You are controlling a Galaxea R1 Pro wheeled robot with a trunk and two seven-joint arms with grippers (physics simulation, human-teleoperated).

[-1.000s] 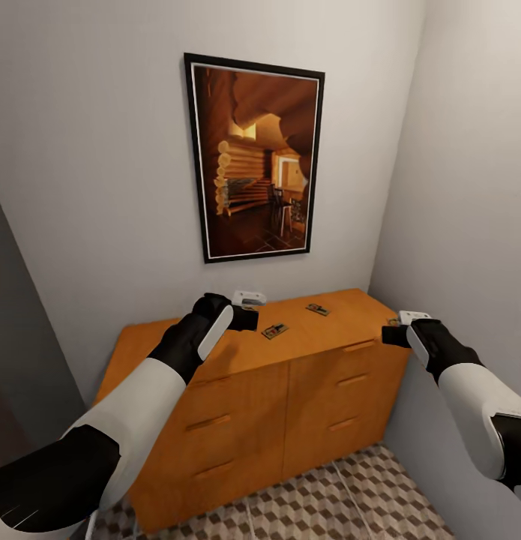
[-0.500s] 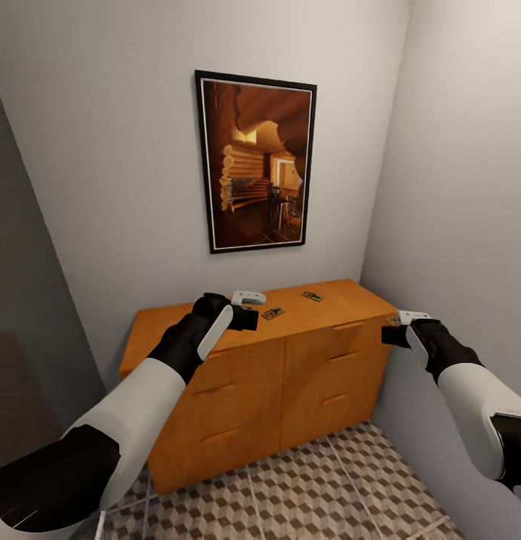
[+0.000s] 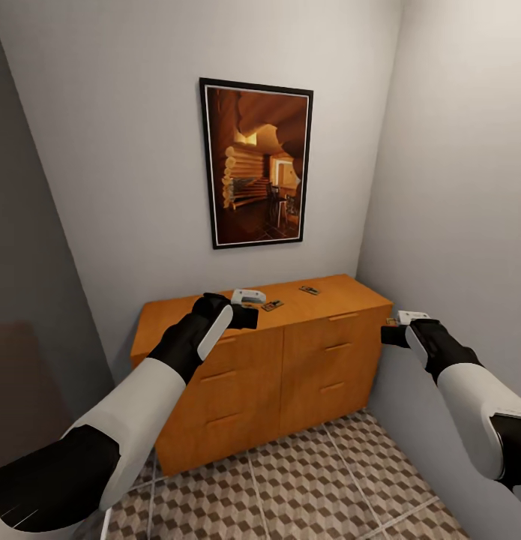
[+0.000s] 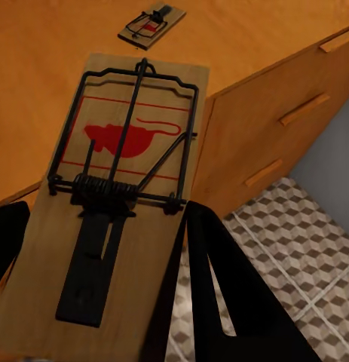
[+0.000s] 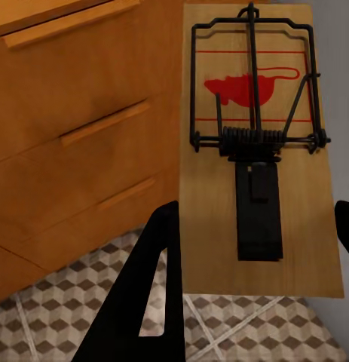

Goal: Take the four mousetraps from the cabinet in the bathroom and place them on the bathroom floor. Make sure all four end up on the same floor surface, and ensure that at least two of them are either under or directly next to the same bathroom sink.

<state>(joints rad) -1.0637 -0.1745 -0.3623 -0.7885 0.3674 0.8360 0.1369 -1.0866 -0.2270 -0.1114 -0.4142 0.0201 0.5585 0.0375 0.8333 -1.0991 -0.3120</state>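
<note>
Left claw [image 4: 106, 332]: I have it closed on one mousetrap [image 4: 117, 204], held flat between the fingers, hovering above the front edge of the cabinet [image 3: 290, 360] top.

Right claw [image 5: 249, 302]: clamped on a second mousetrap [image 5: 257, 151], carried off the cabinet's right end, close to the side wall [image 3: 462, 187].

Remaining stock: a third trap [image 3: 273, 305] lies near the middle of the cabinet top, a fourth trap [image 3: 310, 289] toward the back right edge; both rest flat and well apart from each other.

Bathroom floor [image 3: 312, 487]: patterned tiles run in front of the cabinet.

Hazards, as I judge them: each trap is pinched at one end only, so a quick turn of the base could let it pivot or slip out. The right arm's closeness to the wall risks a knock that dislodges its trap. Dropping either here leaves it away from any sink.
</note>
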